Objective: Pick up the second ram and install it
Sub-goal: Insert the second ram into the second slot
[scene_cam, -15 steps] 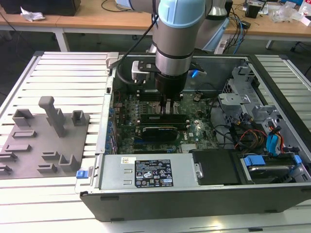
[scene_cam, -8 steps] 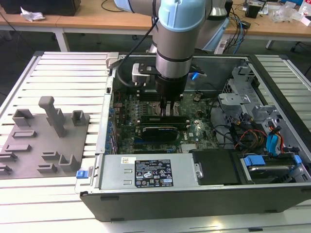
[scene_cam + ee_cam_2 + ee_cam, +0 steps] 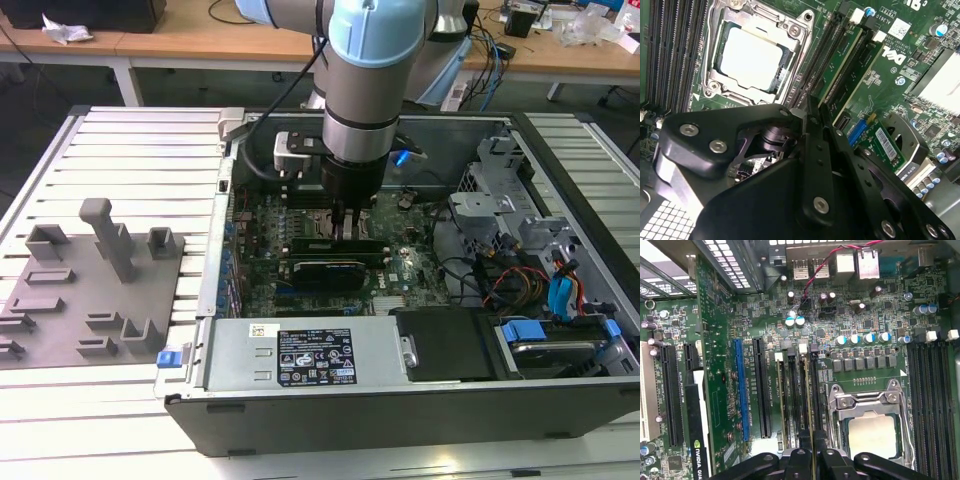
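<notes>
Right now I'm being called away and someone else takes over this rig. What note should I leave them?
Gripper: shut on the second ram, low inside the open computer case.
Second ram: on edge, in line with the memory slots beside the CPU socket.
Done: the ram is picked up and at the slots.
Left: I cannot tell whether it is fully seated. It is not yet released.
</notes>
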